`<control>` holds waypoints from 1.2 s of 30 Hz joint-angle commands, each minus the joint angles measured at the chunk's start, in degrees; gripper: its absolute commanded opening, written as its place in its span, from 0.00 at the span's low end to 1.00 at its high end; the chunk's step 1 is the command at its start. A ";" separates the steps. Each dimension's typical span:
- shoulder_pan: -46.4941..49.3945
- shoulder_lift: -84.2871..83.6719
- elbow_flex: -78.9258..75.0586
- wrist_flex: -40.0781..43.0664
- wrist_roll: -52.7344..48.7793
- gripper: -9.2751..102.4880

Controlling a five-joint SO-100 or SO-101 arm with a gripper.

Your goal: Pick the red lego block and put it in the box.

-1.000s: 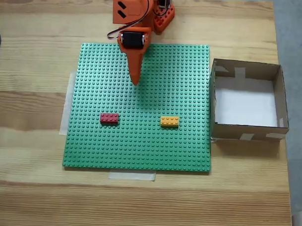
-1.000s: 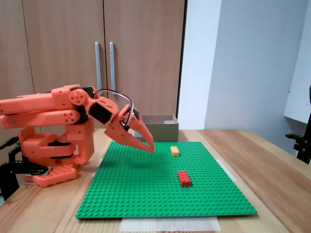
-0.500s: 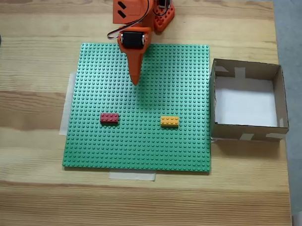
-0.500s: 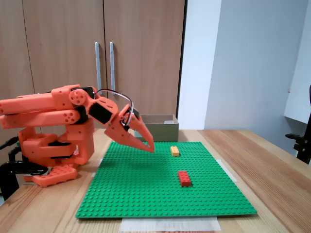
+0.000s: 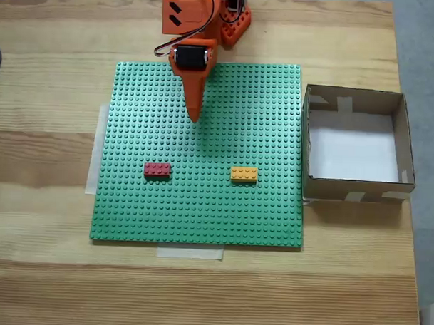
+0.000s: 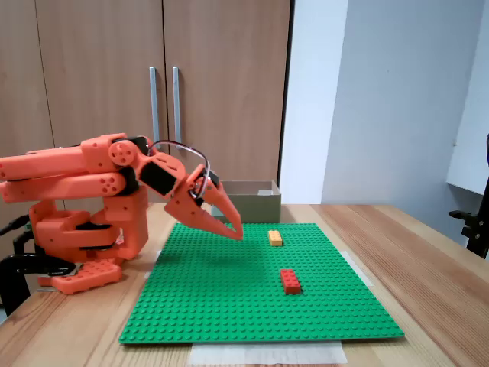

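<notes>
The orange arm is reaching out low over the green studded baseplate (image 5: 199, 151), with its claw (image 5: 194, 119) (image 6: 238, 233) pointing down at the plate near the arm's end of it, the tip hanging just above the studs in the side-on fixed view. The claw's two fingers are lying pressed together into one narrow wedge with nothing between them, so it is clenched and empty. The red lego block (image 5: 157, 170) (image 6: 289, 280) is sitting flat on the baseplate, well apart from the claw: in the top-down fixed view it is lying below the claw tip and a little to its left, and in the side-on fixed view it is lying nearer the camera and to the claw's right. An orange-yellow brick (image 5: 244, 174) (image 6: 275, 238) is resting on the plate too, below and right of the claw tip from above, level with the red one. The box (image 5: 405, 144) (image 6: 248, 200) is standing on the wooden worktop (image 5: 48, 92), far to the claw's right from above, just beside the plate's edge, with its white floor showing bare.
</notes>
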 commanded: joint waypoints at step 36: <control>1.67 -14.33 -16.61 4.48 0.35 0.11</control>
